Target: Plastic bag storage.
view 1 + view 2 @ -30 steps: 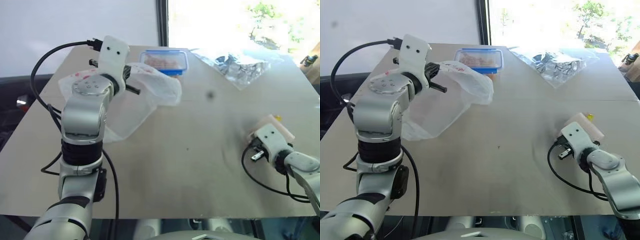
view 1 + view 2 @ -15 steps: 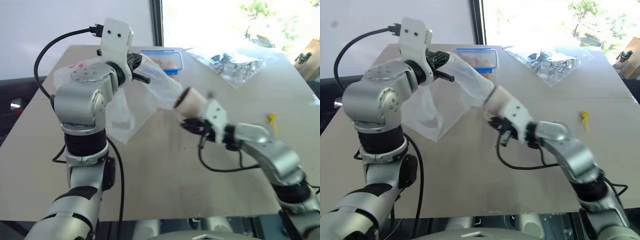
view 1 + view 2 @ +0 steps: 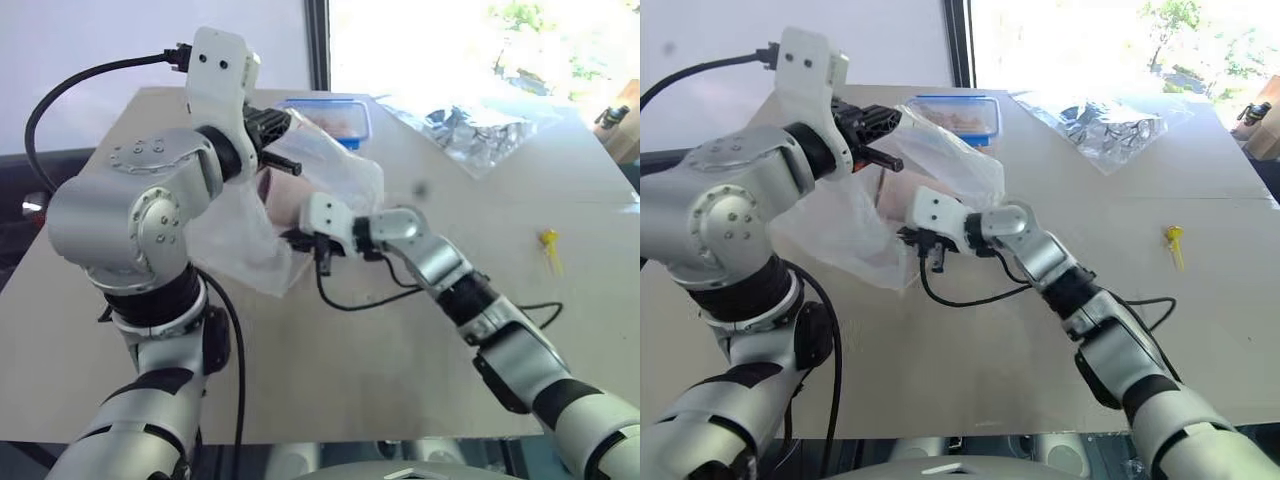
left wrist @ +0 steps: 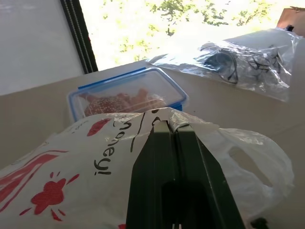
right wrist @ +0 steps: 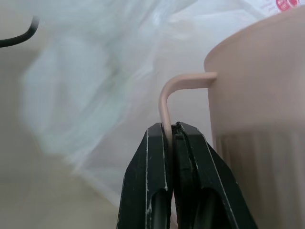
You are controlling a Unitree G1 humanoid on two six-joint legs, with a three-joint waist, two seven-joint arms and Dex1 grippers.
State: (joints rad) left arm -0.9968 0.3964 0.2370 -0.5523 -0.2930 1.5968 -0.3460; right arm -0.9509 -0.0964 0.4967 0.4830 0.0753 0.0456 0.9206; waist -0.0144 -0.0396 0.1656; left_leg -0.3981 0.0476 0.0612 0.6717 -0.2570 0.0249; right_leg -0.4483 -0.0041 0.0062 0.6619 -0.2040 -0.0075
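The plastic bag [image 3: 335,172], thin translucent white with red print, hangs above the table's left side. My left gripper [image 4: 172,127] is shut on its upper edge and holds it up. A beige cup [image 5: 257,105] is carried by its thin handle [image 5: 166,98], on which my right gripper [image 5: 170,128] is shut. In the head views the right gripper [image 3: 298,240] reaches in from the right into the bag's mouth, and the cup [image 3: 896,192] shows dimly through the film, inside the bag.
A blue-lidded clear food box [image 3: 338,114] stands behind the bag at the table's far edge. A crinkled clear plastic bag with dark, cable-like things inside lies at the far right. A small yellow object [image 3: 548,242] lies on the wooden table [image 3: 420,340] at the right.
My right arm swung from the table's right side across to the left with the cup, which now sits inside the bag's mouth. The left gripper lifted the bag a little.
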